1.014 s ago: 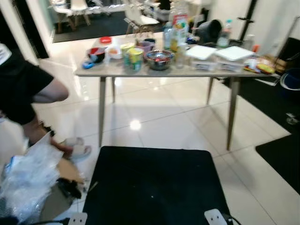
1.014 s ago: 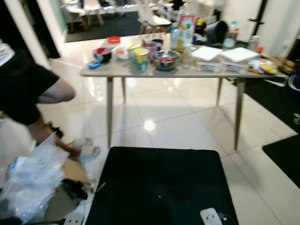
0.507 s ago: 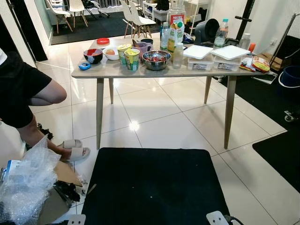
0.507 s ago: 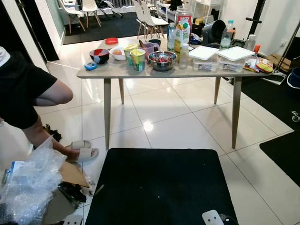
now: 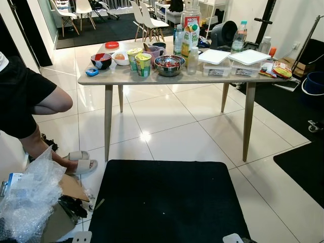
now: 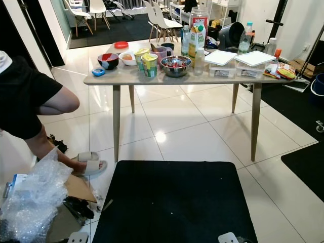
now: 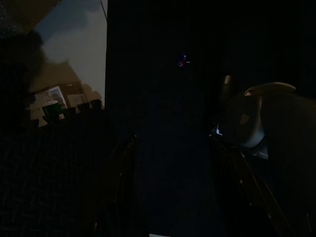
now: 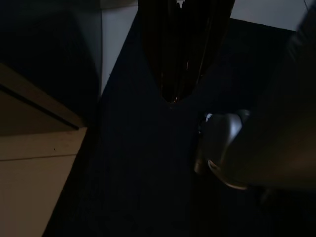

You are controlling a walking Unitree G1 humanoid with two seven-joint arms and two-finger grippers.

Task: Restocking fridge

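A: Left gripper?
B: Arm hangs idle, wrist view very dark, finger state unclear.
A: Right gripper?
B: Also hanging, black fingers pressed together.

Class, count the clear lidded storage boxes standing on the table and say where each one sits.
2. Both stand side by side at the table's right end: one box nearer the steel bowl, the other box beside the snack packets. Others may be hidden behind the bottles.

far: long wooden table bearing steel bowl | near: black floor mat | left: crouching person, crumpled bubble wrap
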